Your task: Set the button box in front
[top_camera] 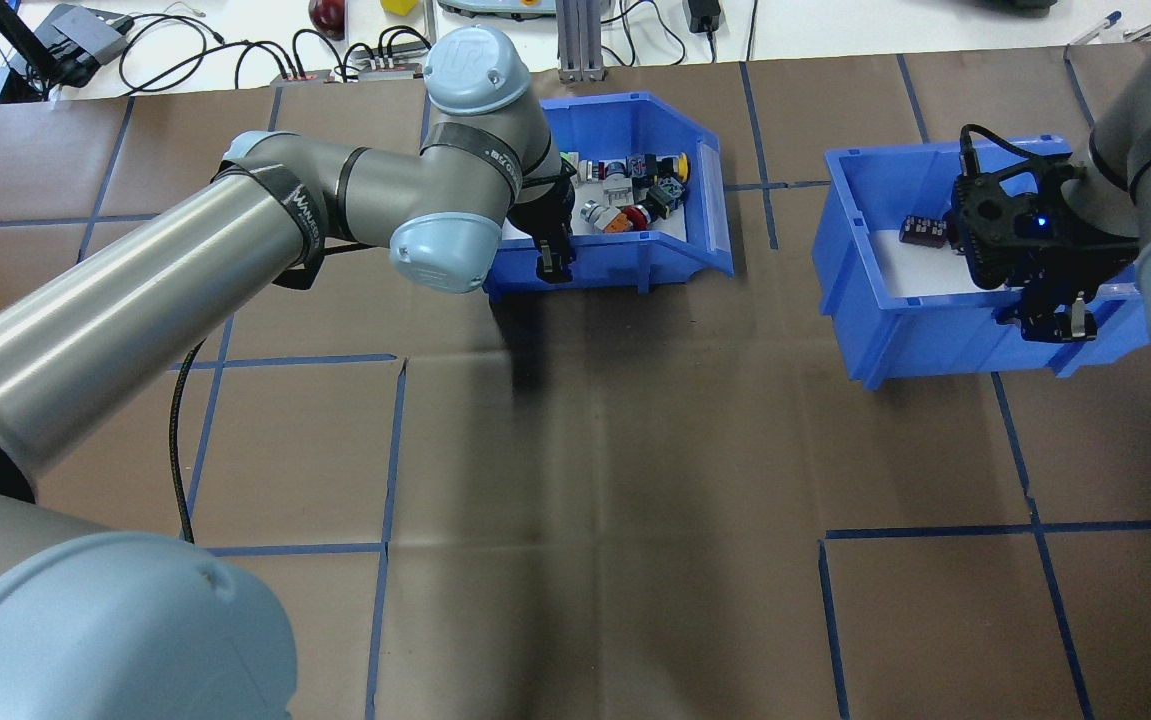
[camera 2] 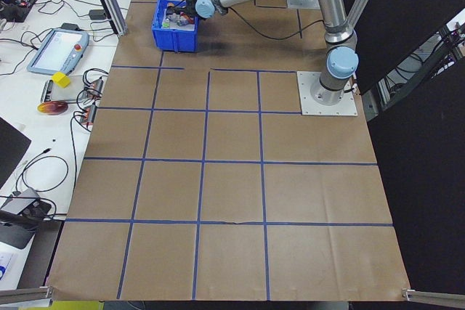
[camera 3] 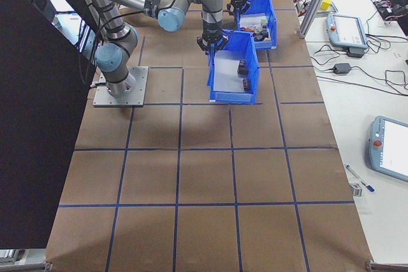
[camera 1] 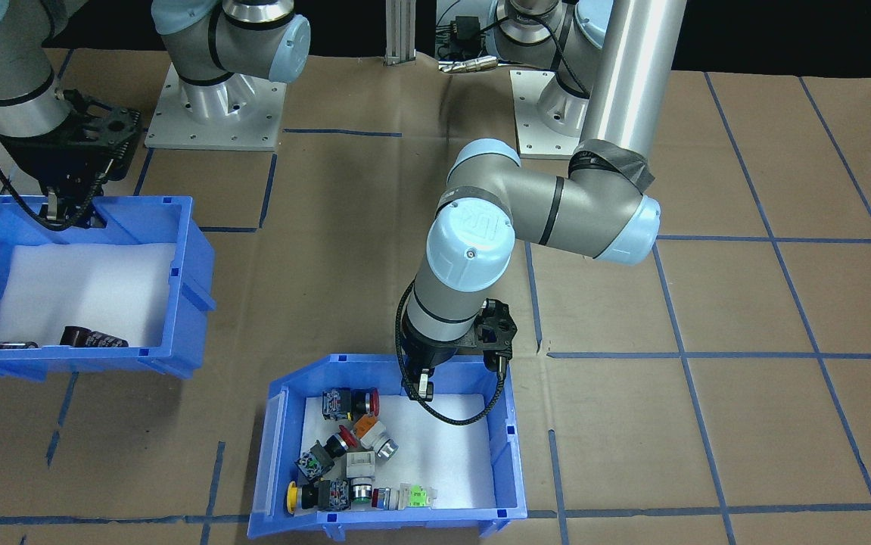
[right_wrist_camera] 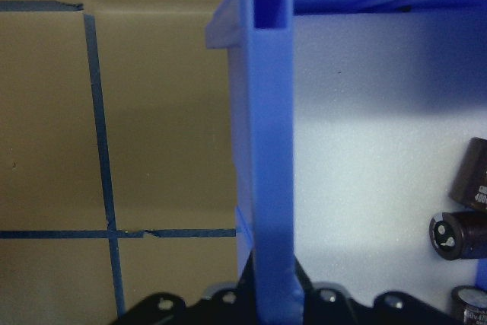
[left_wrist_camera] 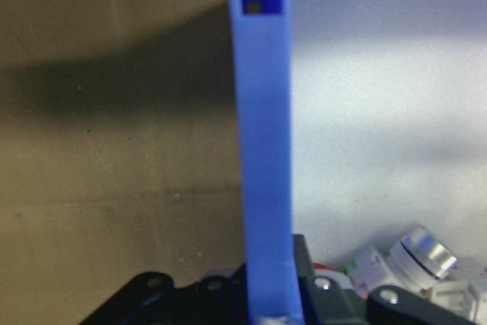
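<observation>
The button box (camera 1: 278, 446) (top_camera: 635, 262) is a blue bin with white foam and coloured push-buttons (camera 1: 344, 450), standing on the table's far side from the robot. My left gripper (camera 1: 424, 387) straddles its robot-side wall (left_wrist_camera: 262, 150), which runs between the fingers, and appears shut on it. The like blue bin (top_camera: 895, 335) with dark cylinders (right_wrist_camera: 460, 237) sits to the robot's right. My right gripper (top_camera: 1060, 322) grips that bin's robot-side wall (right_wrist_camera: 270, 150) the same way.
Brown paper with a blue tape grid (top_camera: 575, 480) covers the table. The two arm bases (camera 1: 216, 113) stand at the robot's edge. A bench with cables and a teach pendant (camera 2: 58, 49) lies beyond the far edge.
</observation>
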Motion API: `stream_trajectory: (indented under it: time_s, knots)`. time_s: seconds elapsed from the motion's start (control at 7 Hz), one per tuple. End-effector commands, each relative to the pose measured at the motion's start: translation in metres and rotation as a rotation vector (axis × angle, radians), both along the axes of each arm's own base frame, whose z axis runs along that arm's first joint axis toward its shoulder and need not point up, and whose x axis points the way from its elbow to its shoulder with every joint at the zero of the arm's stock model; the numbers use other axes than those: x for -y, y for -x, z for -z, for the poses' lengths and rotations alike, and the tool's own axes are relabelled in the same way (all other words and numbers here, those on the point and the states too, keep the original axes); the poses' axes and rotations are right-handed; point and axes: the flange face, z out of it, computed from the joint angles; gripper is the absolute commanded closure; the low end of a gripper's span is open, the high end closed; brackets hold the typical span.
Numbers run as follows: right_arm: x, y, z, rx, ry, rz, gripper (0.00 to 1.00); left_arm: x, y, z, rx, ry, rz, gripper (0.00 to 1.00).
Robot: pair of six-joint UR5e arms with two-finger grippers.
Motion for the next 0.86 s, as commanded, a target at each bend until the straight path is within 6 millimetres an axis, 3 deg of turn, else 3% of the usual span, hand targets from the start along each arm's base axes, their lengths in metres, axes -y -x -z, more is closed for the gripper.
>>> stream_trajectory:
  time_s: [0.0, 0.14, 0.43, 0.57, 0.71]
  knots:
    - [-0.017, -0.006, 0.005, 0.001, -0.004, -0.001, 0.93, -0.004, -0.002, 0.006, 0.005, -0.015, -0.001, 0.92]
    - [-0.024, -0.007, 0.006, 0.002, -0.007, 0.002, 0.93, -0.006, -0.002, 0.004, 0.001, -0.018, -0.001, 0.92]
    - [-0.042, -0.012, 0.006, 0.001, -0.008, 0.007, 0.93, -0.010, -0.001, 0.002, 0.008, -0.041, -0.005, 0.81]
    - [-0.055, -0.016, 0.011, 0.003, -0.010, 0.008, 0.93, -0.011, -0.003, 0.001, 0.015, -0.050, -0.007, 0.67]
    - [-0.069, -0.021, 0.014, 0.006, -0.008, 0.046, 0.93, -0.011, -0.004, 0.001, 0.016, -0.055, -0.010, 0.37]
